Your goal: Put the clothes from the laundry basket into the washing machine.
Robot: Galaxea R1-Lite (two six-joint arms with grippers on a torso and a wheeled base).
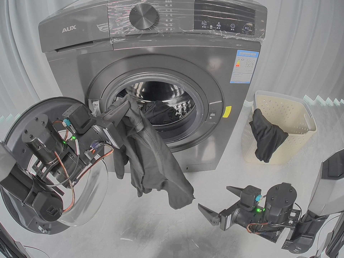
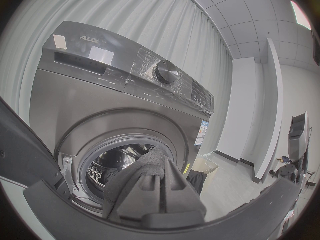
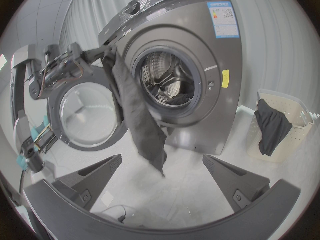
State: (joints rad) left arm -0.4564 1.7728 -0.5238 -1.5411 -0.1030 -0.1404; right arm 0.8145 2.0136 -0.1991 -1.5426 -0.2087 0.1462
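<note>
The big grey washing machine (image 1: 172,58) stands in front of a pale curtain (image 1: 304,36). Its round door (image 1: 89,194) is swung wide open to the robot's left. The left gripper (image 1: 123,109) is up at the left edge of the round hole (image 1: 161,90). Its jaws are pressed together on the top of a grey cloth (image 1: 150,158). In the left wrist view the cloth is bunched between the two fingers. The cloth hangs down long and loose from the gripper. It falls in front of the lower left part of the hole and the machine's front. Its bottom end hangs low, but it does not touch the floor (image 1: 143,226). None of it is inside the drum. Inside the drum lies a dark cloth (image 1: 159,112), down low toward the back. The pale basket (image 1: 290,115) with little holes in its walls stands on the floor just beside the machine, on the robot's right. A black cloth (image 1: 267,137) hangs over the basket's near rim, part inside and part down the outside wall. The right gripper (image 1: 213,196) is low over the floor, in front of the machine and well apart from the basket. Its jaws are wide apart and hold nothing. It points toward the hanging grey cloth but does not touch it.
</note>
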